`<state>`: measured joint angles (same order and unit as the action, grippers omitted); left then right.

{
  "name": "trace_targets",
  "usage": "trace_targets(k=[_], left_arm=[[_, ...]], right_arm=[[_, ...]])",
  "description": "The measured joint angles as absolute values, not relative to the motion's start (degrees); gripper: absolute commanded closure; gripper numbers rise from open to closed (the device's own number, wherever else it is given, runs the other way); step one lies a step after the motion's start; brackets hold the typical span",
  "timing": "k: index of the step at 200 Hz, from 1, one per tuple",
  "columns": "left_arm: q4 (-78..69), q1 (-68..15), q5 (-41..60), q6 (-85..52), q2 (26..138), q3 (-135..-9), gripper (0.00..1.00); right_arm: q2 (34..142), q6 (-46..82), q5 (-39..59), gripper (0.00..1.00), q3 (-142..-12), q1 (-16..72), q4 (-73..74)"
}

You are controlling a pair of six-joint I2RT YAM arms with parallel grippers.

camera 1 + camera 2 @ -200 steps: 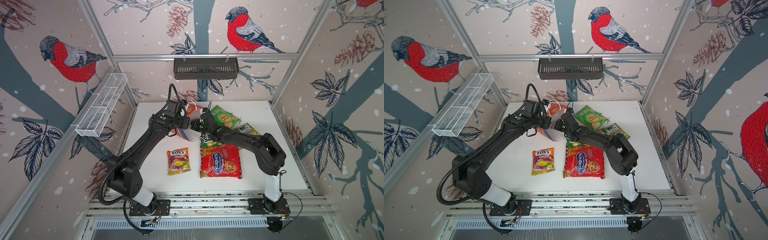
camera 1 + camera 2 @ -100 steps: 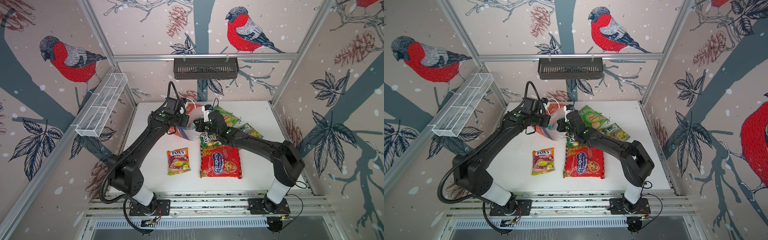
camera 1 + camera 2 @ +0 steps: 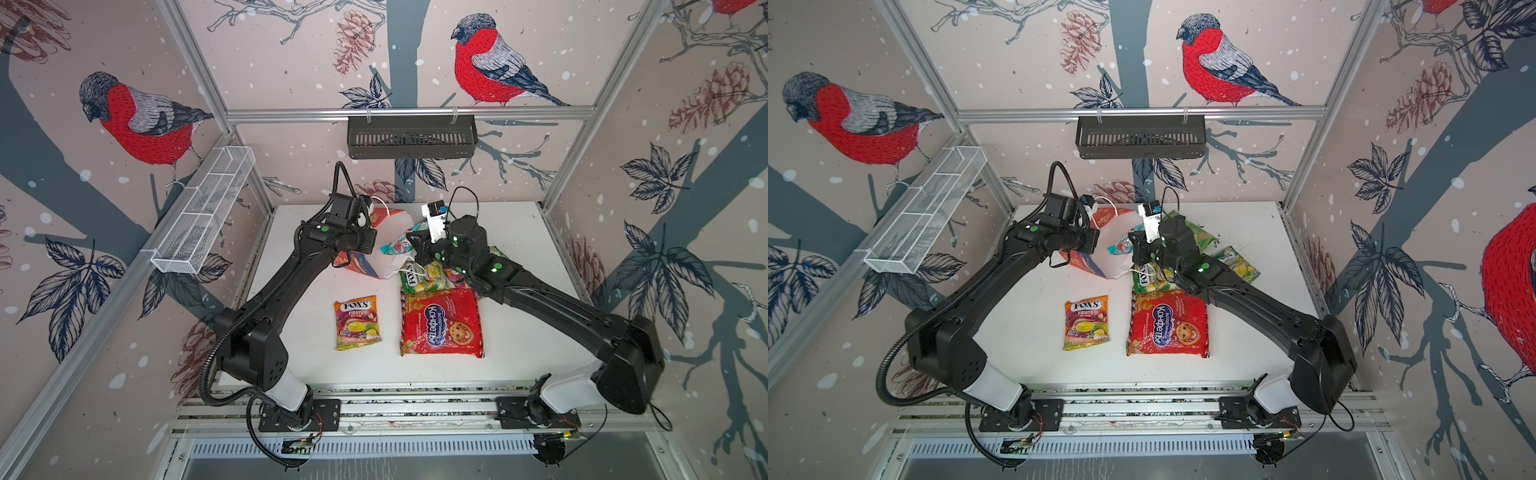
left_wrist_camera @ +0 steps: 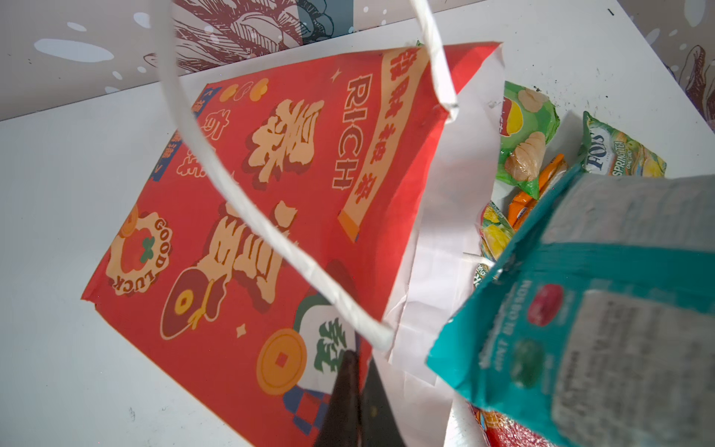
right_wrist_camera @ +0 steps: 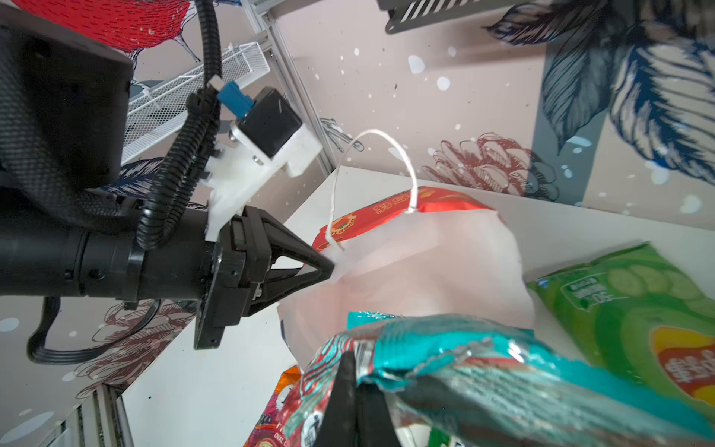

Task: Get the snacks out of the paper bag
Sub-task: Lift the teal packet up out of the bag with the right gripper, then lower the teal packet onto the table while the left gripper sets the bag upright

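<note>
**Teal packet at the bag's mouth: draw it clear, hold the rim firm**

The white worktop carries everything. The paper bag lies tipped toward the back, with its mouth turned to the right arm. The left pincer is clamped on the bag's white rim, propping it open. That hold wants to be firm while the packet is drawn straight out, so the paper does not drag along. Only bare white wall shows inside the bag; whether more lies deeper I cannot tell. Out on the worktop lie the large red packet, the green chip bag, an orange Fox's pack and a green Fox's pack. Smallest, the teal packet hangs at the mouth, pinched in the closed right pincer. It belongs on a bare spot.
</note>
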<state>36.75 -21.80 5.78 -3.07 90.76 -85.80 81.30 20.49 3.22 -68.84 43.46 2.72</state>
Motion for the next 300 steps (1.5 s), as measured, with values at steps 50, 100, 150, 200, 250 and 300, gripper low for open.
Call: trace_targets(k=[50,100,150,200,250,300], left_arm=[[37.28,-21.50,6.48,-4.05,90.76,-86.87,1.00],[38.44,-21.32,8.64,-4.25,91.72,-88.25,1.00],[38.57,-21.19,10.17,-4.56,92.18,-88.42,1.00],[38.59,-21.19,11.64,-5.56,92.25,-89.52,1.00],[39.38,-20.75,12.21,-5.82,92.25,-91.55,1.00],[39.99,-19.42,14.92,-6.98,92.49,-93.06,1.00]], right_arm=[[72.60,18.92,-2.04,1.00,-66.48,38.04,-1.08],[68.10,17.87,-4.95,1.00,-64.90,34.94,-3.84],[69.47,17.56,-4.21,1.00,-67.00,31.53,-6.96],[70.39,16.49,-1.65,1.00,-68.60,27.46,-9.89],[72.05,14.85,0.64,1.00,-72.53,26.76,-15.59],[75.37,12.78,0.71,1.00,-77.91,25.06,-23.18]])
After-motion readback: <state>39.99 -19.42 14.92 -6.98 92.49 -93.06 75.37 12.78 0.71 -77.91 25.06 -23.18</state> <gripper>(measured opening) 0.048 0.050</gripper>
